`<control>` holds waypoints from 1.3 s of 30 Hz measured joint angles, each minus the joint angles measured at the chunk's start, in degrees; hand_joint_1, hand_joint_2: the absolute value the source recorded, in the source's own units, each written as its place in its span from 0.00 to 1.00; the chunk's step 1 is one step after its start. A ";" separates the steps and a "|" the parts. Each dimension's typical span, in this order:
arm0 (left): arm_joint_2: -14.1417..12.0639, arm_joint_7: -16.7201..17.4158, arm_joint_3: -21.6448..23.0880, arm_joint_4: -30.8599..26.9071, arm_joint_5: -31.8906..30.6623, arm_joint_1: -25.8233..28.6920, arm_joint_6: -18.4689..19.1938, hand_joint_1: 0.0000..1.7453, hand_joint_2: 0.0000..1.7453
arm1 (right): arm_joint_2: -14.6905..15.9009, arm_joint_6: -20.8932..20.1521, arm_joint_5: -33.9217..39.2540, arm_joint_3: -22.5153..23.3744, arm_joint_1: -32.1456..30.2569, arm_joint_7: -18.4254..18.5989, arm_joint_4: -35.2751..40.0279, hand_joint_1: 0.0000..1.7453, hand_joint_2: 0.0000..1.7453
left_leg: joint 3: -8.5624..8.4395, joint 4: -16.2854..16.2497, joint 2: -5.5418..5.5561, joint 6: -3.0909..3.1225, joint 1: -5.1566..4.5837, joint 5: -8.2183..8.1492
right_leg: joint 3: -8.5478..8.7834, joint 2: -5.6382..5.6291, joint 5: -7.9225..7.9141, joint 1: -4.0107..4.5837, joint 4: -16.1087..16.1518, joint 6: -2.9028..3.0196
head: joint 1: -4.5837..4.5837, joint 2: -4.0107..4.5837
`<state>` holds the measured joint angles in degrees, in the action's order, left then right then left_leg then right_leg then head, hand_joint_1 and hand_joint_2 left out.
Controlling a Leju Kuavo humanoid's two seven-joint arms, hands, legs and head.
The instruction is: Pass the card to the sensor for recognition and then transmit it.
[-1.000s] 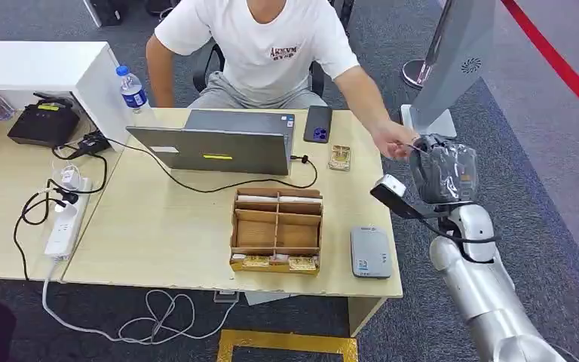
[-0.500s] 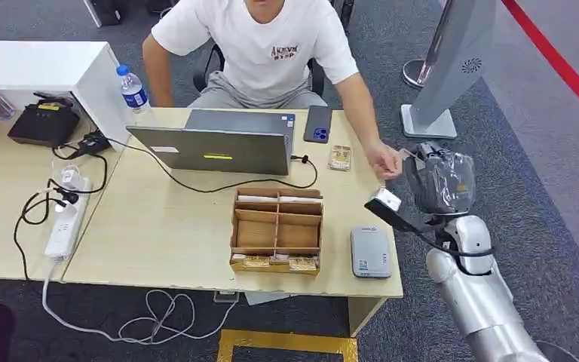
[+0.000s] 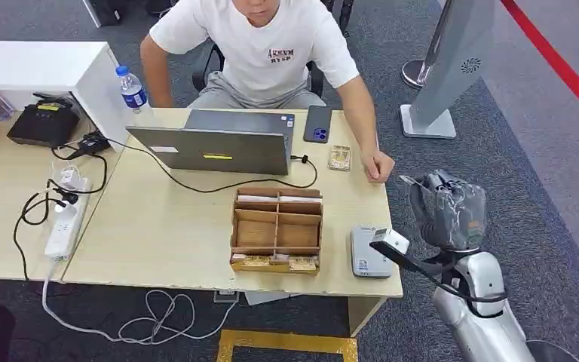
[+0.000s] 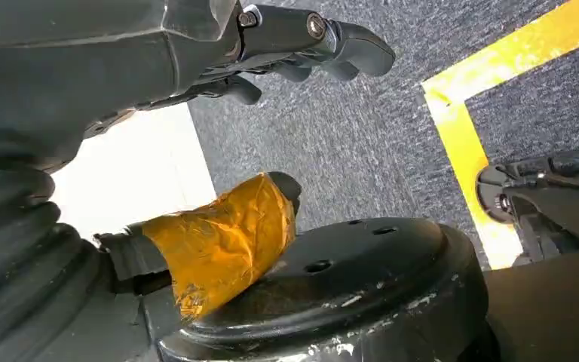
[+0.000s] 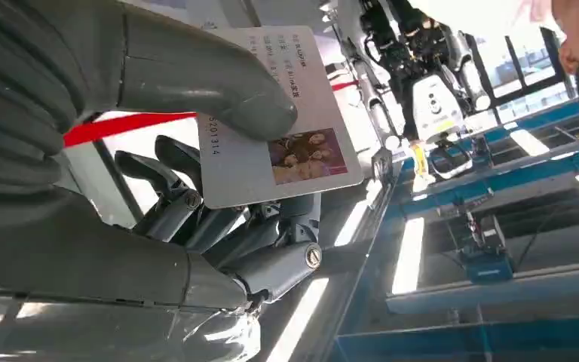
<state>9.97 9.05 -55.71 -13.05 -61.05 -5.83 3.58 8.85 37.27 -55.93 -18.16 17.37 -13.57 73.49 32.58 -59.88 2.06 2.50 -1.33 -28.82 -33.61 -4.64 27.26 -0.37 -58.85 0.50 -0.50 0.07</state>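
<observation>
While my right hand (image 3: pixel 448 211) hangs off the table's (image 3: pixel 158 226) right edge, it pinches the card (image 5: pixel 271 121) between thumb and fingers; the right wrist view shows that plainly. Card in hand, so pickup is done, judging by the grip. Card reader (image 3: pixel 369 252) sits flat near the table's front right corner, just beside my hand, but the card is not over it. Recognition is not yet done; the handover comes after.

Person seated across the table, one hand (image 3: pixel 378 166) resting on the tabletop near the right edge, well placed to receive.

Head view: gives layout, reader, wooden organiser (image 3: pixel 277 230), laptop (image 3: pixel 219 147), but the card itself shows there only as a thin pale sliver. Right wrist view: card face, print and small photo, thumb pressing on it. No table or reader there.

Left hand (image 4: pixel 196 68) in the left wrist view: hanging over floor, fingers loosely curled, nothing in it.
</observation>
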 joint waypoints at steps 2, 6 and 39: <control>-0.07 -0.02 -0.18 0.00 0.00 0.00 0.20 0.00 1.00 | 0.13 -0.48 1.07 0.72 -2.77 -0.18 0.76 1.00 1.00 | 0.00 0.00 0.00 0.00 0.00 0.00 | 0.00 0.00 0.00 0.00 0.00 0.00 | 0.00 0.00; -0.07 -0.35 -0.48 0.00 0.81 -0.01 0.46 0.00 1.00 | 0.13 -0.13 0.04 0.72 -3.62 -0.87 -1.30 1.00 1.00 | -0.01 0.00 0.00 0.00 0.00 0.01 | 0.01 0.00 -0.01 0.00 0.00 0.00 | 0.00 0.00; 0.04 -0.07 -0.99 0.00 -0.31 -0.28 0.85 0.00 1.00 | -5.55 1.57 0.02 0.90 -3.58 -2.47 -22.65 1.00 1.00 | 0.00 0.00 0.00 0.00 0.00 0.01 | 0.00 0.00 -0.01 0.00 0.00 0.00 | 0.00 0.00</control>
<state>10.01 8.98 -56.70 -13.05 -61.35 -6.11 4.44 3.30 38.84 -55.91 -17.27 13.80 -16.04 50.84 32.58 -59.88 2.07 2.50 -1.33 -28.81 -33.61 -4.63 27.25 -0.36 -58.85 0.50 -0.50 0.07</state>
